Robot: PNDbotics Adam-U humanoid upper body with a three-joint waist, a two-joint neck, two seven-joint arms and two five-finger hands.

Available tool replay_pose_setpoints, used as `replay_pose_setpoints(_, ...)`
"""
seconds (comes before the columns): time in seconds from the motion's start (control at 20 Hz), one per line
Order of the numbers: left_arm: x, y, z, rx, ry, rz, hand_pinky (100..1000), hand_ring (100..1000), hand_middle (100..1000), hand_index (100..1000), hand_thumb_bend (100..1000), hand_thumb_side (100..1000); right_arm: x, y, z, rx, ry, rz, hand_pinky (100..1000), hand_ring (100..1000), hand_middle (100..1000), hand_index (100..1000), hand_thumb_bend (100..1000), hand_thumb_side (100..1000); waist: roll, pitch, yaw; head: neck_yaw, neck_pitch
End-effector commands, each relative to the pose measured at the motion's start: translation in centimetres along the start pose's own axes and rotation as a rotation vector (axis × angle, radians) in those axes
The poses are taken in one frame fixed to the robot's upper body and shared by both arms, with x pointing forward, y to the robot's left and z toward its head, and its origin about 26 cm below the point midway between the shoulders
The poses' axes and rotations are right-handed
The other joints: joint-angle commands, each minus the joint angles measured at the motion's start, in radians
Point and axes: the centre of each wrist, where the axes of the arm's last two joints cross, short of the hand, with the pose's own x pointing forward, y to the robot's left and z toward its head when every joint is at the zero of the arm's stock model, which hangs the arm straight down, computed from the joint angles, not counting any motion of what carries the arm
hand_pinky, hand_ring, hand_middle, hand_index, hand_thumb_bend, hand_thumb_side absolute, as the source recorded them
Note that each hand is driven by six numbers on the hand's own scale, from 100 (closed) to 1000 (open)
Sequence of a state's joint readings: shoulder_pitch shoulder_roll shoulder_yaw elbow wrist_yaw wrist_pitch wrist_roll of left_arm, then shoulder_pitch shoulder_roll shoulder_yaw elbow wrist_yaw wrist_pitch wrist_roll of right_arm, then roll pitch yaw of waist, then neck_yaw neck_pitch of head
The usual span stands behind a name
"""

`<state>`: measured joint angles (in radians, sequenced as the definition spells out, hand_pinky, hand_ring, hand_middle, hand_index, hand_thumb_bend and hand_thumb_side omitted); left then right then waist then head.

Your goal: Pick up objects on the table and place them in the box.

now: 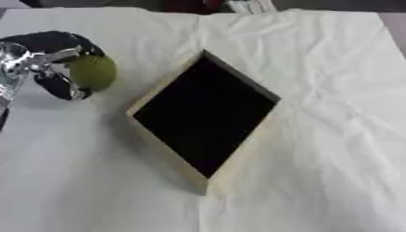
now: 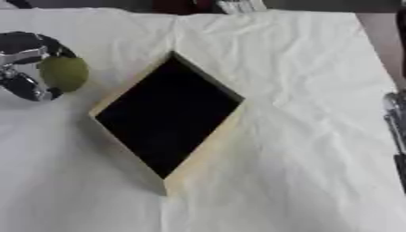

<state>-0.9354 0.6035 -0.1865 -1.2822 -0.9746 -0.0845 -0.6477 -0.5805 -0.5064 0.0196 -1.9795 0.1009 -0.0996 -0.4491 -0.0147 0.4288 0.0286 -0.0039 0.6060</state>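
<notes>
My left hand (image 1: 47, 61) comes in from the left edge, its black and silver fingers curled around a round yellow-green fruit (image 1: 94, 71). The fruit sits just left of the box (image 1: 208, 180), a shallow wooden box with pale rims and a black inside, turned like a diamond in the middle of the table. The box looks empty. At the right edge of the right eye view a silver and black strip of my right hand (image 2: 394, 122) shows; whether it is open or shut is hidden.
A wrinkled white cloth (image 1: 317, 136) covers the table. Dark shapes and a white thing (image 1: 250, 6) lie beyond the far edge. A bare brownish strip of table (image 2: 379, 41) shows at the far right.
</notes>
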Motion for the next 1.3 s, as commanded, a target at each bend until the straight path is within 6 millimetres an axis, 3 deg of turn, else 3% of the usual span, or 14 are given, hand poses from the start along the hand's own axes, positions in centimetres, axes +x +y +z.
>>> replay_pose_setpoints(0.05, -0.5, 1.1, 0.3, 0.053, 0.042, -0.034, 814, 800, 760, 890, 250, 100, 0.7, -0.3, -0.6, -0.004, -0.032, -0.003, 842, 773, 779, 887, 301, 714, 0.0, -0.02, 0.0, 0.001, 0.001)
replay_pose_setpoints(0.3, -0.2, 1.2, 0.0, 0.113, 0.094, -0.111, 757, 743, 710, 841, 154, 100, 0.7, -0.3, -0.6, -0.003, -0.031, -0.004, 842, 773, 777, 887, 301, 714, -0.002, -0.02, 0.0, 0.003, 0.0)
replay_pose_setpoints(0.4, -0.1, 1.2, 0.0, 0.155, 0.12, -0.156, 681, 661, 625, 770, 126, 100, 0.7, -0.3, -0.6, -0.003, -0.03, -0.006, 843, 773, 777, 887, 300, 715, -0.002, -0.02, 0.0, 0.002, 0.0)
replay_pose_setpoints(0.65, 0.1, 0.9, -0.2, 0.245, 0.132, -0.222, 575, 553, 519, 656, 180, 100, 0.7, -0.3, -0.6, -0.004, -0.028, -0.005, 843, 773, 776, 887, 299, 716, -0.003, -0.02, -0.001, 0.001, 0.002)
replay_pose_setpoints(0.8, 0.2, 1.4, 0.3, 0.308, 0.111, -0.24, 544, 525, 502, 635, 185, 100, 0.7, -0.3, -0.5, -0.005, -0.027, -0.004, 843, 772, 775, 887, 299, 717, -0.003, -0.02, 0.0, -0.002, 0.004)
replay_pose_setpoints(1.05, 1.2, 3.5, 2.3, 0.444, 0.053, -0.285, 511, 490, 471, 588, 179, 100, 0.7, -0.4, -0.6, -0.007, -0.028, -0.001, 843, 773, 775, 887, 298, 717, -0.003, -0.022, 0.003, -0.01, 0.005)
replay_pose_setpoints(1.3, 5.0, 7.1, 5.7, 0.643, -0.085, -0.361, 508, 484, 463, 585, 184, 100, 0.7, -0.5, -0.7, -0.013, -0.035, 0.0, 842, 773, 775, 887, 299, 716, -0.005, -0.023, 0.006, -0.02, 0.007)
